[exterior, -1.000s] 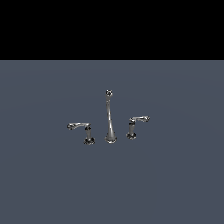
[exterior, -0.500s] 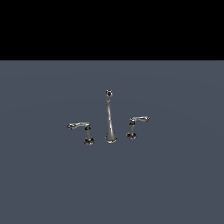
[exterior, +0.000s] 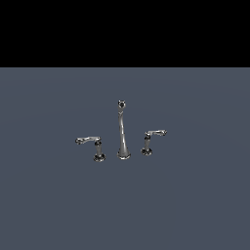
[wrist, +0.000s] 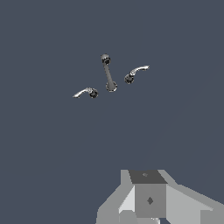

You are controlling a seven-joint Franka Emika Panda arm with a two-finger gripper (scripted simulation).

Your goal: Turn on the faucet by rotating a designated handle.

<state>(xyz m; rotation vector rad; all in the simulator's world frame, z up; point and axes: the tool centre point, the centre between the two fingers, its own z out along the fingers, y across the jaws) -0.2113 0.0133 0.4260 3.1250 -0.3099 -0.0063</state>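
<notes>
Faucet spout (exterior: 123, 139) stands mid-surface (exterior: 195, 205), w/ the shorter-armed handle (exterior: 150, 140) just beside it on the exterior view's right, arm pointing away from spout, & the longer-armed twin lever (exterior: 93, 146) on the exterior view's left, arm likewise pointing outward.

A flat, plain slate-grey surface (exterior: 58, 205) fills the lower part of the exterior view, under a black band. Three chrome faucet (exterior: 123, 139) pieces stand directly on it in a row, apart from one another. In the middle is a tall slender spout (exterior: 122, 132) with a flared base and a round dark tip. On the exterior view's right stands the handle (exterior: 150, 139), a lever on a short post. On the exterior view's left stands a longer-armed lever (exterior: 92, 145).
</notes>
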